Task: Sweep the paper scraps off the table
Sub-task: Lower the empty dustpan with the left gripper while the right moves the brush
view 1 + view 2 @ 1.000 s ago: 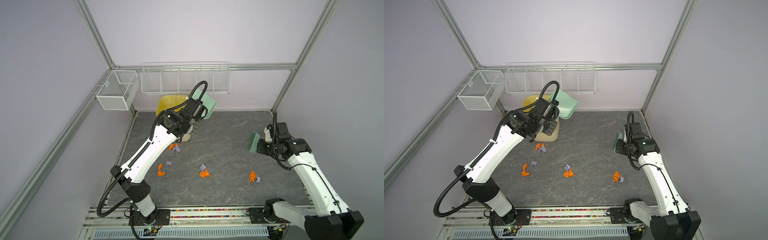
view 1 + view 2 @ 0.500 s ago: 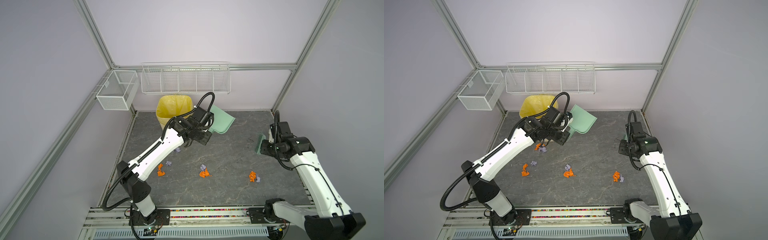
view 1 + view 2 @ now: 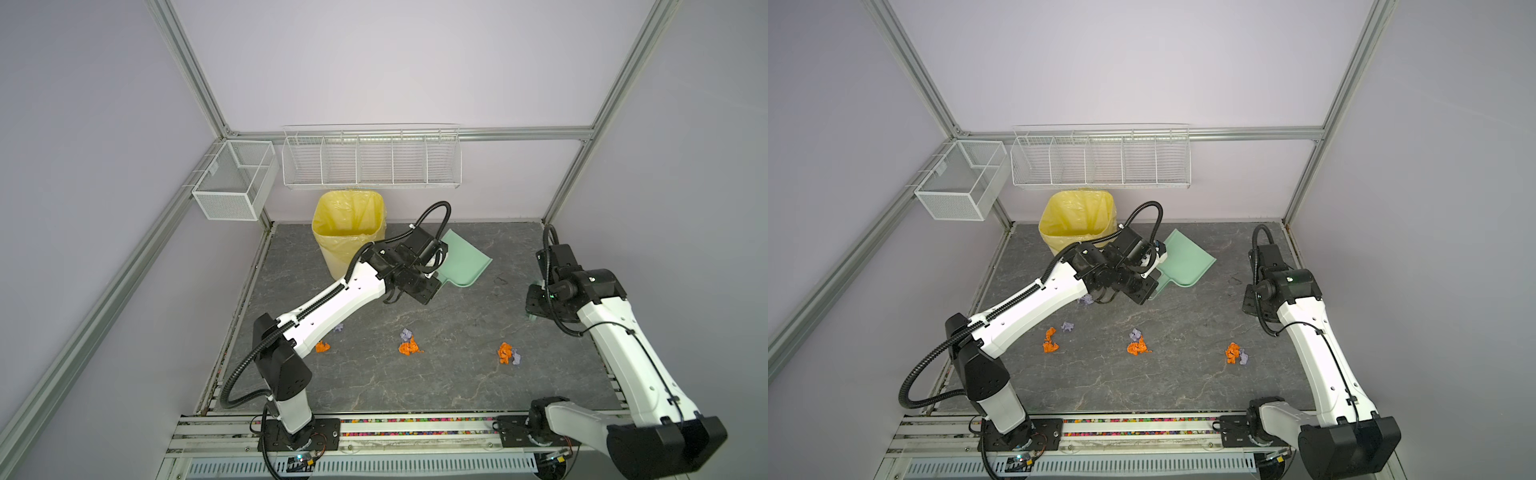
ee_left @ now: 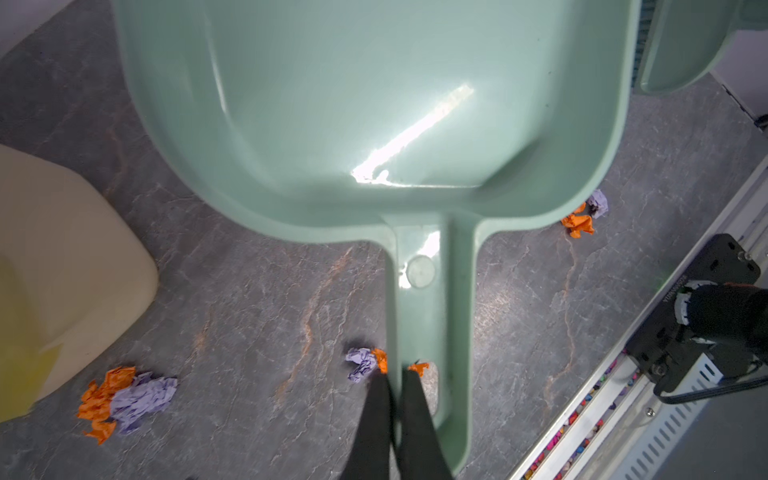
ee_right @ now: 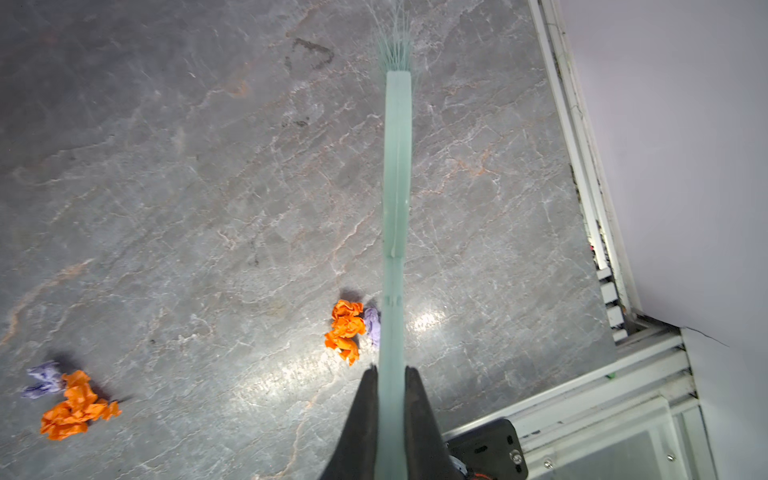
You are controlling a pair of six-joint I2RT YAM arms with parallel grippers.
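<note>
While left end effector (image 4: 395,374) pinches one dustpan (image 4: 374,104) and right end effector (image 5: 390,374) one brush (image 5: 397,166), I count seven paper scraps (image 3: 1138,347) mid-frame. Bin (image 3: 1059,243) contents: hidden.

Robotics lab test cell, aluminium frame (image 3: 193,79), plain lilac walls (image 3: 374,62), bench-mounted robot arms (image 3: 332,303), wire baskets (image 3: 371,162)

left arm (image 3: 332,303) stretched forward, left pincer (image 4: 395,375) clamped | right arm (image 3: 623,336) elbow-bent, right pincer (image 5: 391,370) clamped
</note>
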